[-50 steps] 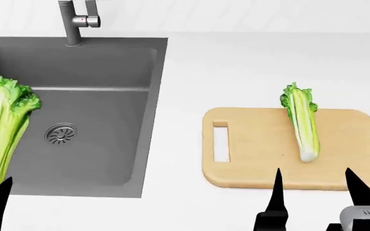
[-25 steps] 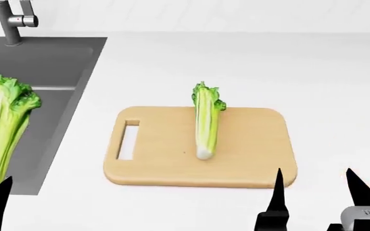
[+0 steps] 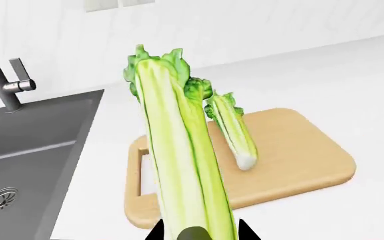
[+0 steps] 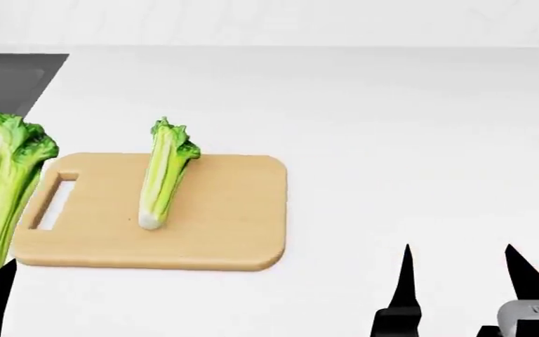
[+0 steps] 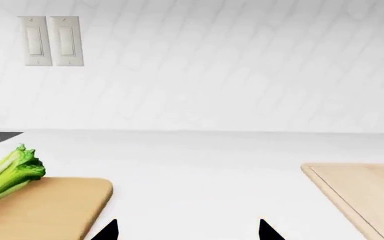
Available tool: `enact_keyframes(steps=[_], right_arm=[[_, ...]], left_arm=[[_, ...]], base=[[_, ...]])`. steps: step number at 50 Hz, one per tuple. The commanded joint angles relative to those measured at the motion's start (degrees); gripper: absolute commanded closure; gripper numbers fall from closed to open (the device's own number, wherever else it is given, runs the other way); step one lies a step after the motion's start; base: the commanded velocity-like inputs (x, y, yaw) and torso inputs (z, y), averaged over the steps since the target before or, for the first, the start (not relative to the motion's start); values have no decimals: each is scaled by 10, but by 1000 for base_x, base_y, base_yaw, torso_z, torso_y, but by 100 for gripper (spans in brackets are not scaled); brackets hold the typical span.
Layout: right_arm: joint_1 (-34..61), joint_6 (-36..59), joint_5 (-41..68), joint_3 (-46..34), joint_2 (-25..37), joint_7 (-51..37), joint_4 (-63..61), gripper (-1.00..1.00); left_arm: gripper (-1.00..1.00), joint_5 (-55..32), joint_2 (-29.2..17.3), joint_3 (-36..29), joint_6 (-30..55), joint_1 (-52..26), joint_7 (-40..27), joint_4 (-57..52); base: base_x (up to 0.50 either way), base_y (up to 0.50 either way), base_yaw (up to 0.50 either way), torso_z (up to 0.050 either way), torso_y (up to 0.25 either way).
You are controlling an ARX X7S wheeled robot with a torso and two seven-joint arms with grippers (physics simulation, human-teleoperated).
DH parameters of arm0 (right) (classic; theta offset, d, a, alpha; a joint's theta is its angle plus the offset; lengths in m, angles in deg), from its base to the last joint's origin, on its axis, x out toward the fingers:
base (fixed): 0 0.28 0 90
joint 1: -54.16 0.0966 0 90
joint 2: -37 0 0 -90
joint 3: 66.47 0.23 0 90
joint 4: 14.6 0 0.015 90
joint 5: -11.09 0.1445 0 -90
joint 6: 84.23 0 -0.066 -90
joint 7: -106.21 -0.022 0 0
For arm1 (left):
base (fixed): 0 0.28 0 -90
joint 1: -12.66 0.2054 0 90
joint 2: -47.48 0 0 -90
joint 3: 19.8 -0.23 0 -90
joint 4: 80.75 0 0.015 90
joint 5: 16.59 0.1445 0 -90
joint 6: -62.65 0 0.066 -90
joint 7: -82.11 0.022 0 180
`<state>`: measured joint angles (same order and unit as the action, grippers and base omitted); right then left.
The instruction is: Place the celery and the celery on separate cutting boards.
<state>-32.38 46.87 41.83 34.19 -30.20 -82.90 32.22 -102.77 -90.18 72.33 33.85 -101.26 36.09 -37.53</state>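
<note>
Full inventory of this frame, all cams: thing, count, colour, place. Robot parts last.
held celery: 1, pale green with leafy top, in the left gripper, upright.
celery on board: 1, green, whitish base, lying on the tan board.
tan cutting board: 1, slot handle, on the counter.
pale cutting board: 1, edge groove, counter at far right.
sink: 1, grey, left of the tan board.
faucet: 1, grey metal, behind the sink.
wall switches: 2, white, on the wall.
left gripper: 1, black, shut on the celery.
right gripper: 1, black, open, empty.
</note>
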Motion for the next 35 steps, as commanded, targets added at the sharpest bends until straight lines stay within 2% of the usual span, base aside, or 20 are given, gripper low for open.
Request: enact_keyframes(steps=[1, 6, 14, 35], right_arm=[[1, 6, -1, -2, 2, -6, 1, -100], [3, 8, 1, -2, 3, -7, 1, -100], [4, 9, 4, -3, 4, -9, -1, -100], [-4, -2, 4, -4, 5, -9, 3, -100]], left_arm=[[100, -16, 6, 17, -2, -4, -17, 5], [100, -15, 10, 8, 0, -13, -21, 9], [100, -23, -11, 38, -11, 15, -6, 1], [100, -21, -1, 15, -12, 2, -21, 4]], base=[[-62, -500, 0, 0, 0], [-62, -500, 0, 0, 0], [-65, -500, 0, 0, 0], [-52, -500, 0, 0, 0]])
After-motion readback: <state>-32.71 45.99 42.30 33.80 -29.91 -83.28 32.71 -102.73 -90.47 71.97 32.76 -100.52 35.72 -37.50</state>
